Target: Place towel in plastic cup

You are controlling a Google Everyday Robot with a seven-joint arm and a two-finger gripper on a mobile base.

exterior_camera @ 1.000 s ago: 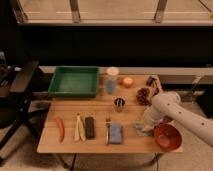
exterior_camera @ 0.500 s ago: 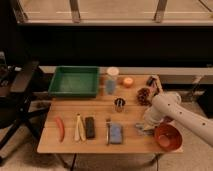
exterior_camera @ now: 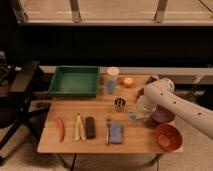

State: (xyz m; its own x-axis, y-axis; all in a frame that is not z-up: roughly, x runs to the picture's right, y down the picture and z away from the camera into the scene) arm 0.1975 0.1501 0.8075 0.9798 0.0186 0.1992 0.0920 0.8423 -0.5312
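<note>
Pale blue-grey rumpled towel (exterior_camera: 133, 116) is hanging above the right half of the light wooden table (exterior_camera: 100, 112), just in front of the short dark shiny metal cup (exterior_camera: 119, 104) and beside the purple bowl (exterior_camera: 164, 116). The two-finger gripper (exterior_camera: 136, 114) on the white arm is lifting it. Jaws are reading as clenched, but the bulky wrist is covering the contact, so I am not able to say how much cloth is actually caught between them. That is the first thing I am worrying about: if the pinch is only skimming a top fold, the towel is going to slide out while the arm is carrying it.

Target is the tall pale translucent plastic cup (exterior_camera: 112, 80), standing well apart at the back of the table, between the green plastic tray (exterior_camera: 75, 93) and the small round orange object (exterior_camera: 128, 82). The metal cup is sitting almost on the line between towel and plastic cup, so a dangling corner or a low carry is risking a drag across it and a tip-over. And the plastic cup is looking tall, light and narrow. A soft cloth is likely bunching on the rim, draping down one side or shoving the cup over rather than dropping in.
</note>
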